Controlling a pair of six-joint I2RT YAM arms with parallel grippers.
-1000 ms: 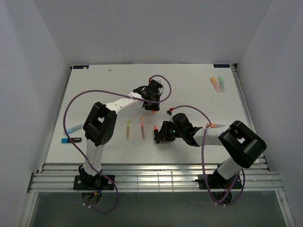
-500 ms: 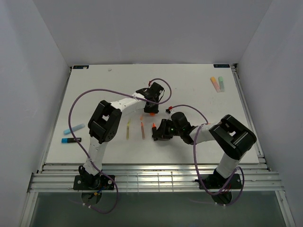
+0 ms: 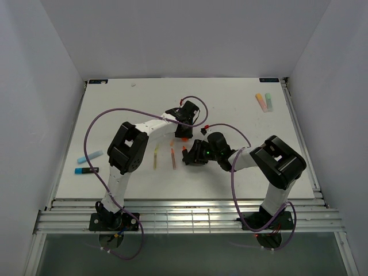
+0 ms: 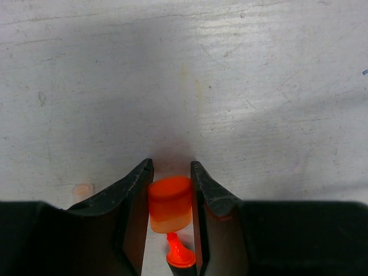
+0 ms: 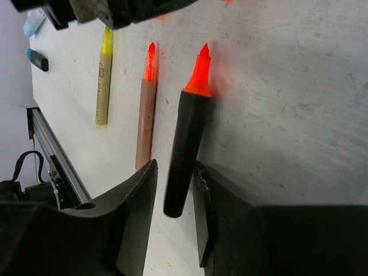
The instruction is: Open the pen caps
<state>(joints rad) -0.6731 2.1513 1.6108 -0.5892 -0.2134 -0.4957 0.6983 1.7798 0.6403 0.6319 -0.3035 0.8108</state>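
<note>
My left gripper (image 3: 183, 133) (image 4: 171, 167) is shut on a stubby orange cap (image 4: 170, 204) just above the table. The cap is off its pen, whose orange tip (image 4: 180, 253) sits right beneath it. My right gripper (image 3: 190, 154) (image 5: 175, 167) has opened around the tail end of that black pen body (image 5: 190, 138), its tip pointing at the left gripper (image 5: 115, 8). A thin gap shows between the pen and one finger. No other caps are clear to me in the wrist views.
Two uncapped pens lie side by side left of the right gripper: a yellow one (image 3: 155, 158) (image 5: 104, 80) and a pastel orange one (image 3: 172, 158) (image 5: 146, 109). Blue pen parts (image 3: 87, 163) lie at the left edge. Green and orange highlighters (image 3: 263, 102) lie at the back right.
My right gripper has moved left and back with the black pen, bringing its tip under the left gripper. The left gripper has come down a little.
</note>
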